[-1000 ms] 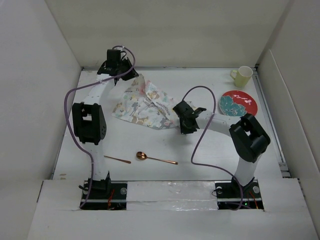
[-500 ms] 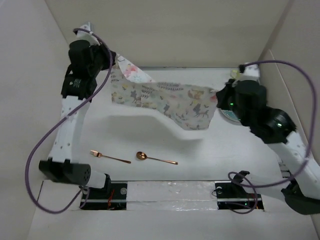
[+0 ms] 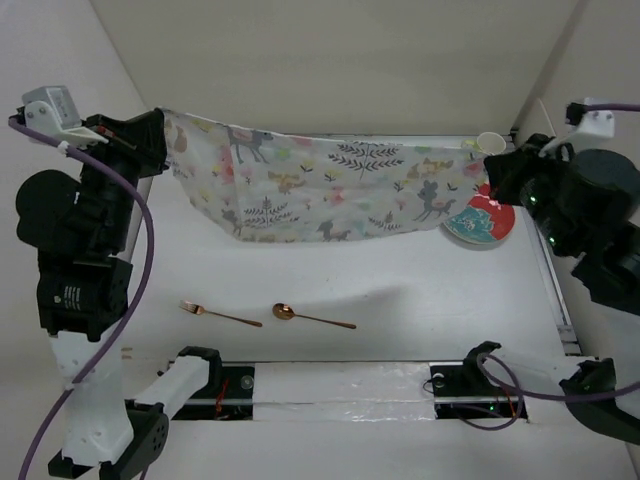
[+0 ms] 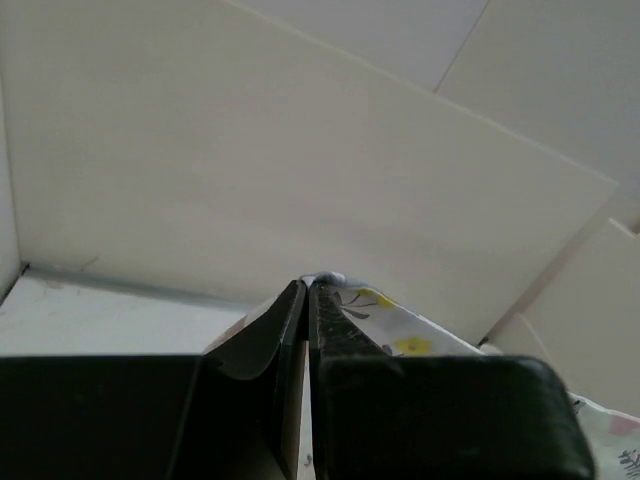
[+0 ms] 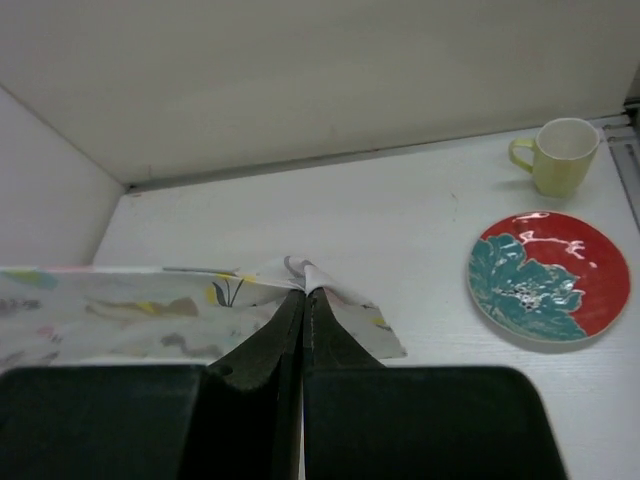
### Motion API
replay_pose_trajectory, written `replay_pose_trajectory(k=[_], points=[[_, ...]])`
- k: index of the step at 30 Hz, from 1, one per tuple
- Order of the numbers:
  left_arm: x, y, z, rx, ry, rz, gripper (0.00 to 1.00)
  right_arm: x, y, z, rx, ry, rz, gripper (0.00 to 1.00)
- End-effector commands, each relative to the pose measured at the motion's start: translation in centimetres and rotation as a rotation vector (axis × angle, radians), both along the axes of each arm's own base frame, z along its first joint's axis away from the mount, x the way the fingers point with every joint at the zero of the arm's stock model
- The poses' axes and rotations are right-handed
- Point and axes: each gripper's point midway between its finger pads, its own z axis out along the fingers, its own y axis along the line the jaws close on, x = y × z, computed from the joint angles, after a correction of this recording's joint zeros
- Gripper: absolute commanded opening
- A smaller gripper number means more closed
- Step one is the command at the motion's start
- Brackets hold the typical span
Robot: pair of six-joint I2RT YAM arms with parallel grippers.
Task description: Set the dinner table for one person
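Left jaws and right jaws clench opposite corners of the placemat (image 3: 330, 190), stretched above the bench (image 3: 420, 290). At its right end the plate (image 3: 490, 225) and cup (image 3: 490, 142) show only partly.

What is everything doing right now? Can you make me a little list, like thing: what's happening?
placemat: deer-print cloth, held up and stretched out above the table
left gripper: shut on the placemat's left end
right gripper: shut on its right end
plate: red with a teal flower, flat on the table, far right
cup: pale yellow, upright, beyond the plate
fork: lying flat, near side
spoon: lying flat, right of the fork
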Motion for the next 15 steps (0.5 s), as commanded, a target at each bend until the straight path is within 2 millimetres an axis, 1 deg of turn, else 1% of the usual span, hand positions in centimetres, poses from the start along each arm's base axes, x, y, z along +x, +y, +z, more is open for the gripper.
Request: replay_pose_trajectory(k=[1, 2, 3, 4, 5, 6, 7, 8, 10, 11, 12, 13, 14, 15], points=[[4.5, -0.5, -6.6, 0.013, 0.194, 0.007, 0.00, 5.1, 1.6, -4.1, -0.148, 0.101, -0.009, 0.00], [5.4, -0.8, -8.1, 0.017, 0.229, -0.001, 0.00, 6.1, 2.5, -4.4, -0.135, 0.099, 0.035, 0.00], [6.9, -0.9, -10.9, 0.023, 0.288, 0.001, 0.00, 7.2, 2.8, -5.3, -0.144, 0.121, 0.042, 0.00], [7.8, -1.1, -12.5, 0.025, 0.325, -0.001, 0.00, 9.2, 2.5, -7.2, -0.159, 0.174, 0.023, 0.00], [9.5, -1.2, -14.6, 0.036, 0.378, 0.000, 0.00, 10.3, 3.0, -8.4, -0.160, 0.198, 0.040, 0.00], [10.9, -1.3, -16.7, 0.043, 0.422, 0.000, 0.00, 11.4, 3.1, -9.2, -0.161, 0.215, 0.035, 0.00], [12.0, -1.5, -18.1, 0.047, 0.455, 0.000, 0.00, 13.6, 2.9, -11.7, -0.173, 0.274, 0.020, 0.00], [14.2, -1.7, -20.9, 0.061, 0.525, 0.001, 0.00, 14.8, 3.7, -12.7, -0.160, 0.296, 0.058, 0.00], [16.9, -1.7, -22.6, 0.058, 0.547, 0.010, 0.00, 17.5, 4.3, -14.9, -0.148, 0.334, 0.061, 0.00], [19.3, -2.0, -25.6, 0.067, 0.612, 0.010, 0.00, 20.1, 4.7, -17.7, -0.149, 0.381, 0.064, 0.00], [21.0, -2.2, -25.0, 0.065, 0.596, 0.010, 0.00, 21.5, 4.8, -18.4, -0.143, 0.393, 0.059, 0.00], [23.6, -2.5, -28.7, 0.078, 0.677, 0.010, 0.00, 22.9, 4.8, -19.7, -0.144, 0.411, 0.050, 0.00], [24.9, -2.3, -29.8, 0.088, 0.703, 0.026, 0.00, 25.5, 4.5, -23.7, -0.155, 0.489, 0.041, 0.00], [26.6, -2.3, -29.0, 0.098, 0.690, 0.033, 0.00, 27.2, 4.5, -23.9, -0.144, 0.487, 0.039, 0.00]])
